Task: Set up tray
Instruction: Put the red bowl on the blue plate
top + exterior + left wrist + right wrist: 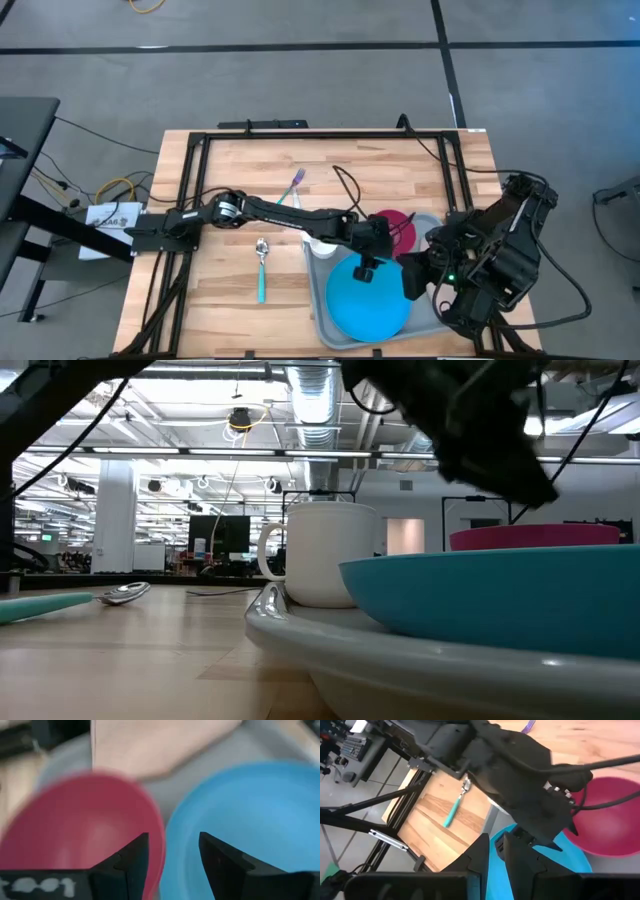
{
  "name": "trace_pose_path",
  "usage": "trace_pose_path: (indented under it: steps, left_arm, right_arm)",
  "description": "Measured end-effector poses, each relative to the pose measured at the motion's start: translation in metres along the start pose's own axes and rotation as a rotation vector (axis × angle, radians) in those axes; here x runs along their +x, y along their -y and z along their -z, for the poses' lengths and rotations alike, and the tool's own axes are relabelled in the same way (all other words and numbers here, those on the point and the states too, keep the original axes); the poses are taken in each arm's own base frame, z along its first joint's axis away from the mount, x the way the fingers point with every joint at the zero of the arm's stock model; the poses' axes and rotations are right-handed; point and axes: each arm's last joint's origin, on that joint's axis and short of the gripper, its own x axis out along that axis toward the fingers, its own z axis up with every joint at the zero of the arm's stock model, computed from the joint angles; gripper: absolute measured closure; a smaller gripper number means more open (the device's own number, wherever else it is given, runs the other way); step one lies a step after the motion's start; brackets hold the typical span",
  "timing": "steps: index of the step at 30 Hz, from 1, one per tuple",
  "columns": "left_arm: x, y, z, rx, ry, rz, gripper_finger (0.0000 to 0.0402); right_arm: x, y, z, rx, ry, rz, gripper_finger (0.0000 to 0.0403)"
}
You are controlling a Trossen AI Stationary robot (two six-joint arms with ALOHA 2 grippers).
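The light-grey tray (319, 296) lies at the table's near right. On it are a round blue plate (365, 305), a red bowl (400, 225) and a white cup (322, 245). My left gripper (368, 268) reaches across from the left and is open above the tray. In the left wrist view (172, 852) its fingers stand on either side of the bowl's rim (161, 837), next to the plate (250, 805). I cannot tell if they touch the rim. My right gripper (496, 851) is shut and empty over the plate's right edge (412, 280).
A spoon with a teal handle (262, 270) lies on the wood left of the tray. A purple-handled utensil (293, 185) lies farther back. A black cable (345, 185) trails over the table's far middle. The cup (320, 555) stands at the tray's far left corner.
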Motion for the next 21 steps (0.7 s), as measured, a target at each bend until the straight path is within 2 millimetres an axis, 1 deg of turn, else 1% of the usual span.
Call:
trace_pose_path:
  steps: [2,4,7,12,15,19,21]
  left_arm:
    - [0.006,-0.003,0.005,-0.016,-0.019,-0.001,0.0237]
    - [0.006,-0.005,0.009,-0.023,-0.048,0.013,0.0237]
    - [0.006,-0.007,0.01,-0.024,-0.052,0.02,0.0237]
    - [0.006,-0.013,0.012,0.01,-0.073,-0.056,0.0237]
    - [0.005,-0.018,0.015,-0.008,-0.086,-0.032,0.0237]
    - [0.012,-0.021,0.022,-0.04,-0.108,0.0,0.0237]
    - [0.02,-0.021,0.026,-0.03,-0.111,0.001,0.0237]
  right_arm:
    - [0.001,0.0,-0.001,-0.022,0.007,0.001,0.0351]
    - [0.001,0.0,-0.002,-0.039,0.009,0.003,0.0351]
    - [0.004,-0.001,-0.004,-0.038,0.013,0.009,0.0351]
    - [0.005,-0.001,-0.006,-0.033,0.018,0.014,0.0351]
    - [0.005,-0.001,-0.005,-0.033,0.017,0.015,0.0351]
    - [0.005,-0.001,-0.006,-0.034,0.017,0.015,0.0351]
    - [0.005,-0.001,-0.005,-0.034,0.017,0.015,0.0351]
